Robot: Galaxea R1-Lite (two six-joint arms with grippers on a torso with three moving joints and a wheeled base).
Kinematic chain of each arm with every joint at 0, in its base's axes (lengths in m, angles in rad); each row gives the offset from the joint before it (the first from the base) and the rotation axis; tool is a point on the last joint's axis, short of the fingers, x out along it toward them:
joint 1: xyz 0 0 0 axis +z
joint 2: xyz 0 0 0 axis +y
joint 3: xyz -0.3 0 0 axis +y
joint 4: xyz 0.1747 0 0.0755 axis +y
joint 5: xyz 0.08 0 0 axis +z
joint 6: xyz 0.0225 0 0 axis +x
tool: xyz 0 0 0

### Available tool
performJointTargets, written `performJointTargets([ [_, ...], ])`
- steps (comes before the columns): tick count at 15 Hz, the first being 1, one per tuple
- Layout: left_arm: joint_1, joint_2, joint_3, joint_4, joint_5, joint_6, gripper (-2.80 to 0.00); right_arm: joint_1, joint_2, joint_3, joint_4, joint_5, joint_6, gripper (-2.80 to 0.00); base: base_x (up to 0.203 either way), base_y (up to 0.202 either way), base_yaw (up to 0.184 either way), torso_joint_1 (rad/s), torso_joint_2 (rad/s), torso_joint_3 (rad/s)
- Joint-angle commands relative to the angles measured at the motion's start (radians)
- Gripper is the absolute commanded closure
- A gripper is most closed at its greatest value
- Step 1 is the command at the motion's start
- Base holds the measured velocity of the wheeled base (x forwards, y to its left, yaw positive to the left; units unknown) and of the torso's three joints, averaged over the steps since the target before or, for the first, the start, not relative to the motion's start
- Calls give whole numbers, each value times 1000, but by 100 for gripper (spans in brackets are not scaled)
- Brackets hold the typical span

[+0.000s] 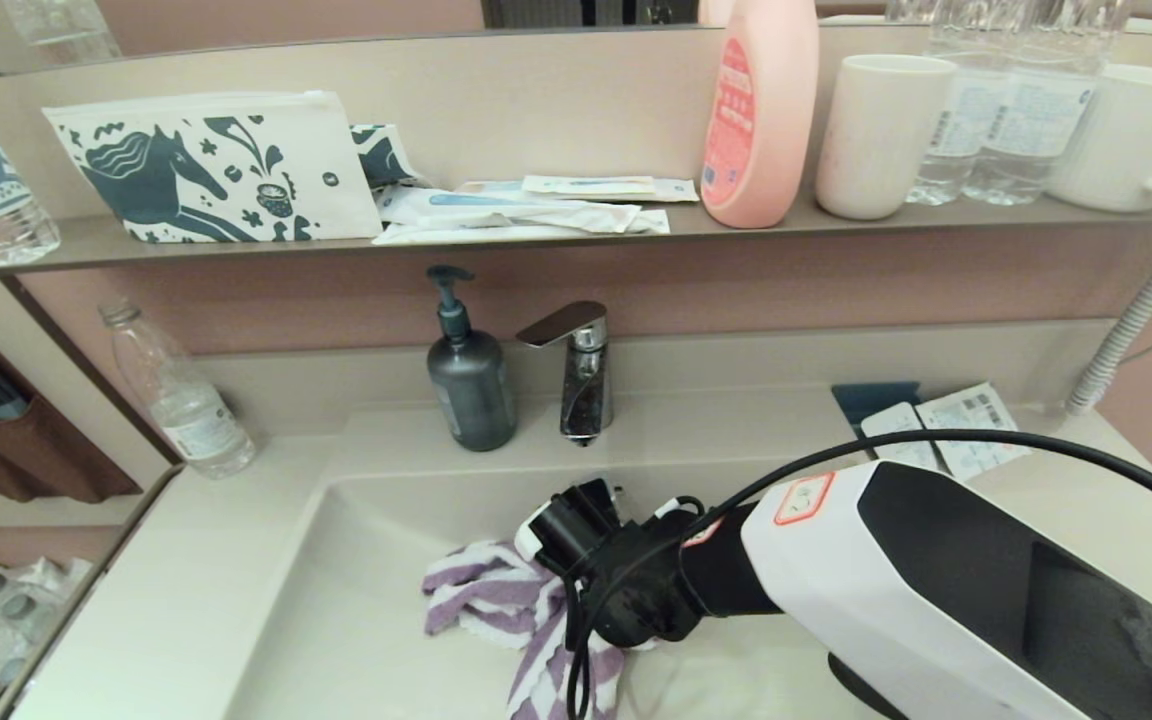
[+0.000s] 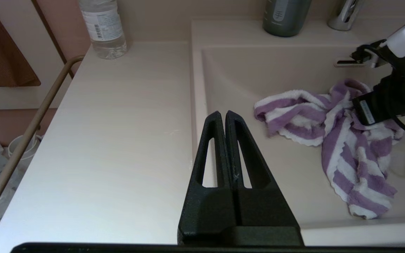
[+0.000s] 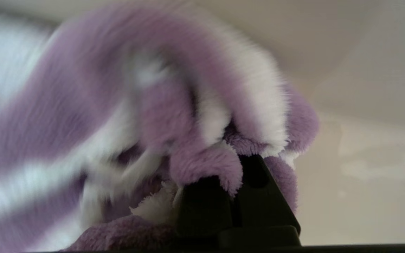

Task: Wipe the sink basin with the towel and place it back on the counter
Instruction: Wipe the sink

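Bathroom vanity, cream sink basin [image 1: 356, 610]. Right gripper [image 3: 236, 175] is down in the basin, jaws clamped on the purple-striped towel [image 2: 329, 133], which trails toward the front rim. Left gripper [image 2: 225, 117], jaws closed and empty, hovers over the counter [image 2: 118, 140] left of the basin: the drop-off side.

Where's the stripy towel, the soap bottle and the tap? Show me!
towel [image 2: 329, 123], left wrist view, bunched striped middle.
soap bottle [image 1: 471, 385], head view, dark grey body.
tap [image 1: 584, 385], head view, shiny upright stem.
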Motion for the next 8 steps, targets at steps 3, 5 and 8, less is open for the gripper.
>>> performJointTargets([
  [3, 0, 1, 0, 0, 1, 0, 0, -32, -88, 163, -38, -18, 2, 0, 0, 0, 0, 0, 0, 0],
  [5, 0, 1, 0, 0, 1, 0, 0, -45, -134, 257, -80, -21, 2, 0, 0, 0, 0, 0, 0, 0],
  [8, 0, 1, 0, 0, 1, 0, 0, -83, -212, 374, -104, -27, 2, 0, 0, 0, 0, 0, 0, 0],
])
